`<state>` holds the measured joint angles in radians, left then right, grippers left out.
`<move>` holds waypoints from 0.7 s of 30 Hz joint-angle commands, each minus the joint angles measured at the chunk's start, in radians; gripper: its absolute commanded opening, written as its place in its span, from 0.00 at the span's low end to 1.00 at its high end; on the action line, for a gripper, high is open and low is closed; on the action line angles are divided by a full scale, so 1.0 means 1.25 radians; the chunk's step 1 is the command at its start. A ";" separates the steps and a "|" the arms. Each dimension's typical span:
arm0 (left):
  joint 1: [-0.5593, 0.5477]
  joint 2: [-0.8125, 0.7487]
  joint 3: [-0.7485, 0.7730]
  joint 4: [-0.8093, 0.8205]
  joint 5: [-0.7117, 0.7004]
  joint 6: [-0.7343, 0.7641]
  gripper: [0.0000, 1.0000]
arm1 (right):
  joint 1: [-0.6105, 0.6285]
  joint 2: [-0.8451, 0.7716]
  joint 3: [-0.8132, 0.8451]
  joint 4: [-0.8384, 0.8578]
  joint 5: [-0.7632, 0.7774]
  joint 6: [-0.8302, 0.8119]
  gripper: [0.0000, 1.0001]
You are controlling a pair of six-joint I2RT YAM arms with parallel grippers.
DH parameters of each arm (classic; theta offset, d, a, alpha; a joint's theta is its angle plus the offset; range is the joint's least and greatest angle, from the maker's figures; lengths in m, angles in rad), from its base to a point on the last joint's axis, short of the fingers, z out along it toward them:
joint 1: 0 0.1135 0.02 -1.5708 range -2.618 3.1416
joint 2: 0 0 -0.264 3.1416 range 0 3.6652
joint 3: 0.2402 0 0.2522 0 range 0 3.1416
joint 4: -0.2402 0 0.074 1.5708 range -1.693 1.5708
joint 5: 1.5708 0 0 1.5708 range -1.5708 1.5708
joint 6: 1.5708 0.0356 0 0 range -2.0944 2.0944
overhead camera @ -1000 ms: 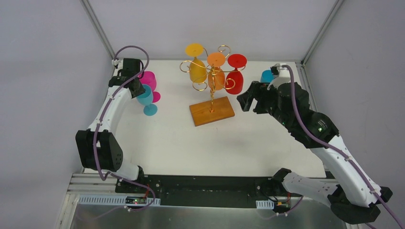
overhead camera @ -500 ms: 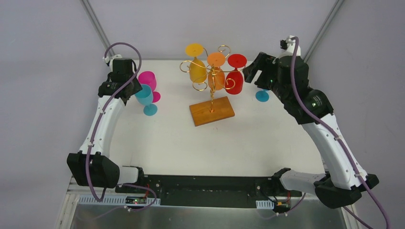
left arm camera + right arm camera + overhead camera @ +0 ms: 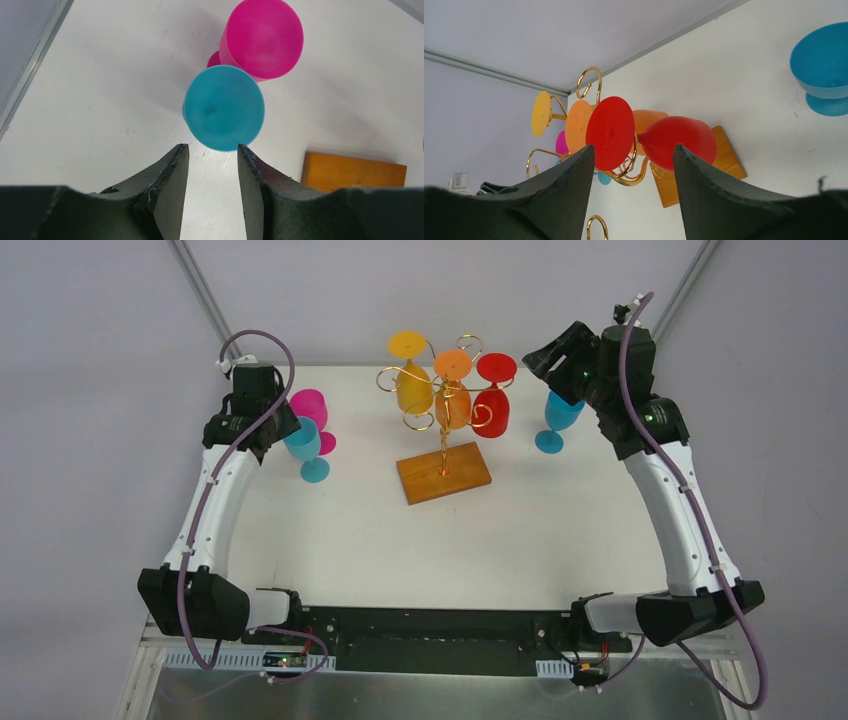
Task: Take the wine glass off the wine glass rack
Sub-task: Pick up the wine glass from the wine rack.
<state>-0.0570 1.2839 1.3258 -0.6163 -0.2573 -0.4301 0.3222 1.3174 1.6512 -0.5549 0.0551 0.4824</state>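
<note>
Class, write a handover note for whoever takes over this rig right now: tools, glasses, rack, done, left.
Left tool: open, above the left blue glass, beside the pink glass.
Right tool: open, aimed at the red glass on the rack.
Rack also holds the orange glass and yellow glass.
Done: three glasses stand on the table, including the right blue glass.
Left: unhook the hanging glasses, red probably first.

Red glass (image 3: 676, 142) hanging (inverted), hand (image 3: 632, 150) spread

Bright, even, diffuse light — shadows faint and soft, all three views sharp.
</note>
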 commanded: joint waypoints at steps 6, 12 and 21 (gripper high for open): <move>0.008 -0.048 -0.008 0.009 0.048 -0.011 0.47 | -0.058 0.025 -0.027 0.138 -0.149 0.091 0.57; 0.008 -0.048 -0.014 0.019 0.079 -0.014 0.50 | -0.071 0.054 -0.040 0.165 -0.186 0.118 0.56; 0.007 -0.051 -0.015 0.019 0.082 -0.015 0.51 | -0.072 0.084 -0.046 0.196 -0.219 0.142 0.51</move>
<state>-0.0570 1.2446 1.3094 -0.6094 -0.1715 -0.4355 0.2375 1.4193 1.5925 -0.3840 -0.1761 0.6266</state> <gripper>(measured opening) 0.507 0.528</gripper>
